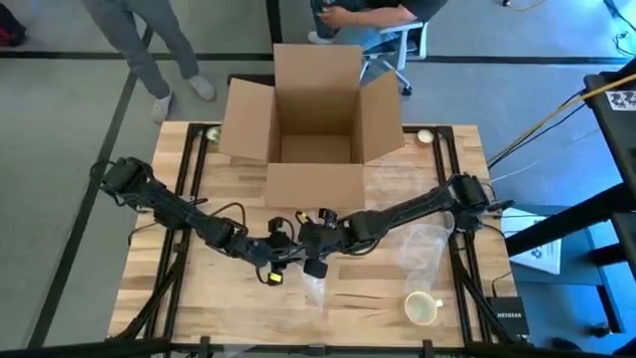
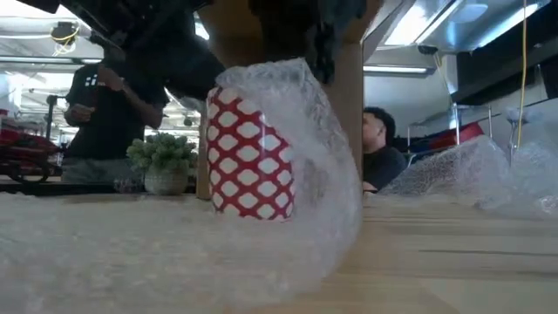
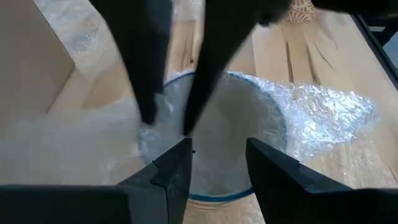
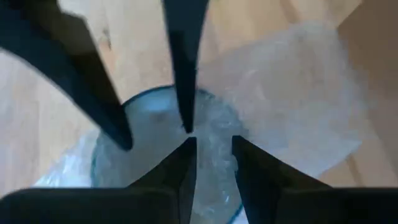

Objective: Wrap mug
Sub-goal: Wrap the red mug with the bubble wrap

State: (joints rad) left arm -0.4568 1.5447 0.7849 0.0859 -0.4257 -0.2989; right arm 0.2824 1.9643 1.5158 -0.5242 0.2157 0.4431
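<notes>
Bubble wrap sheet [image 2: 309, 148] half round red-and-white lattice mug [image 2: 250, 157], front bare. Left gripper [image 3: 217, 165] and right gripper [image 4: 213, 163] both slightly apart over rim, tucking wrap inside.

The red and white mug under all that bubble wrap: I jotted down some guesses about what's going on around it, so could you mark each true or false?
1. The mug stands upright on the wooden table. True.
2. Bubble wrap is draped over the mug. True.
3. The cardboard box is taped shut. False: its flaps stand open.
4. Only one hand is at the mug. False: the left hand and the right hand both hover over its rim, fingers apart.
5. A second, pale mug sits unwrapped near the table's edge. True.
6. The small potted plant sits inside the box. False: in the low view it stands in the open, beside the mug.
</notes>
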